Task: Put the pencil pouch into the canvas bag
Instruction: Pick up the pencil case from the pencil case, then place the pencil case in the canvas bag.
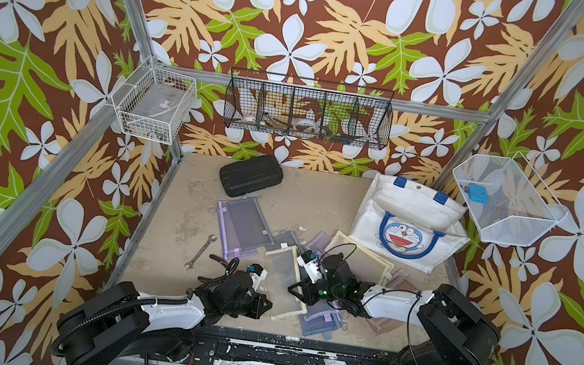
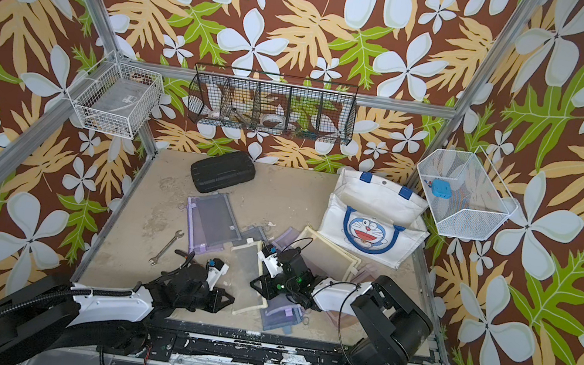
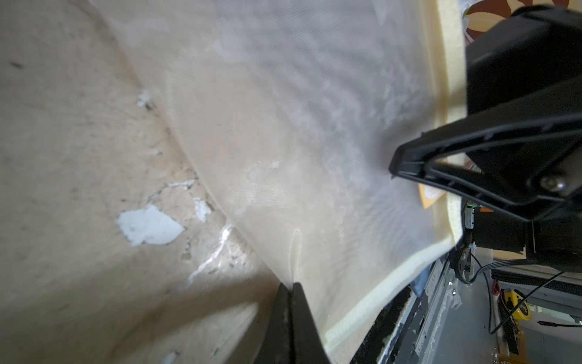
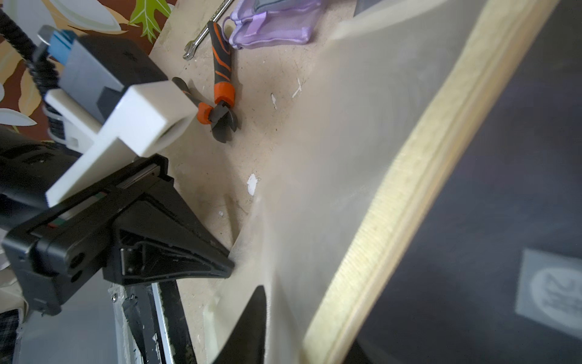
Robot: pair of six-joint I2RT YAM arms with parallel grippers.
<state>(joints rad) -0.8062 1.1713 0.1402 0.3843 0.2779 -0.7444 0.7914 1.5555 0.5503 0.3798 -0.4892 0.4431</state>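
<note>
At the near edge of the tabletop (image 1: pixel 318 202), the left gripper (image 3: pixel 288 286) is pressed together, pinching one edge of the cream mesh pouch (image 3: pixel 315 126). The right gripper (image 3: pixel 397 165) touches the opposite border, but I cannot tell whether it grips. The bag (image 1: pixel 408 227) stands far right, well apart from the pouch.

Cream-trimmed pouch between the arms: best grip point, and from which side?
Take the cream-trimmed pouch by its stitched cream border, probably on the long edge facing the right arm, coming in low from that side. The border is a firm ridge. The mesh panel is limp and puckers where the left pincer is shut on it.
</note>
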